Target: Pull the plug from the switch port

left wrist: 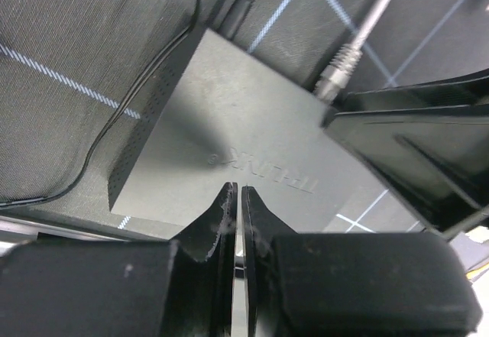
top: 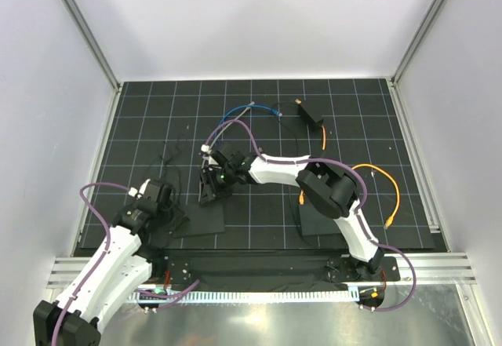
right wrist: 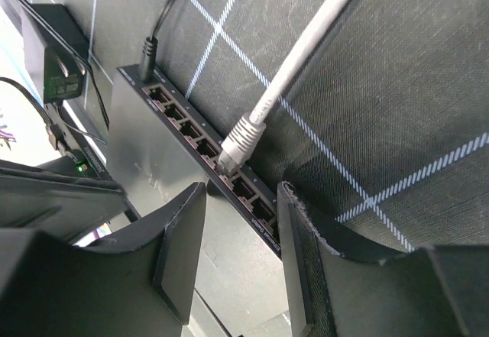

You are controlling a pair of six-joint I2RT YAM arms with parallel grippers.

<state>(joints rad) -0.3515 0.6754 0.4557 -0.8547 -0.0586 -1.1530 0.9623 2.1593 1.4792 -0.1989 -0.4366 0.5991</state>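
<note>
The black switch (top: 210,191) lies on the grid mat between both arms. Its row of ports (right wrist: 246,188) faces my right wrist camera, and a grey cable's plug (right wrist: 243,138) sits in a middle port. The orange cable (top: 384,177) lies far right on the mat, its plug (top: 390,222) loose and away from the switch. My right gripper (right wrist: 241,199) is open and straddles the port-face edge just below the grey plug, touching neither. My left gripper (left wrist: 236,193) is shut with nothing between the fingers, its tips at the near edge of the switch's top (left wrist: 229,131).
A black power lead (right wrist: 149,46) plugs into the switch's end. A blue cable (top: 251,111) and a small black block (top: 308,112) lie at the back. Flat black boxes (top: 196,222) lie near the front, and a metal rail (top: 274,271) runs along the near edge.
</note>
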